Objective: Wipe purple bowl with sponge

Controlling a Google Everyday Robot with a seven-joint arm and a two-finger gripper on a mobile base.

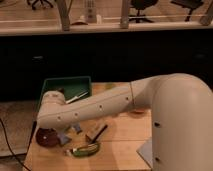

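Observation:
The purple bowl [46, 138] sits at the table's front left corner, partly covered by my arm. My gripper [56, 133] hangs below the wrist, right at the bowl's right rim, mostly hidden under the white forearm. A small blue-grey finger of my gripper shows beside the bowl. I cannot tell whether the sponge is held or touches the bowl.
A green bin [62, 85] with utensils stands at the back left. A green-yellow object [85, 149] lies at the front. A tan block with a dark stick [96, 133] lies mid-table. A grey cloth [145, 150] is at the front right. An orange bowl [136, 113] peeks out behind my arm.

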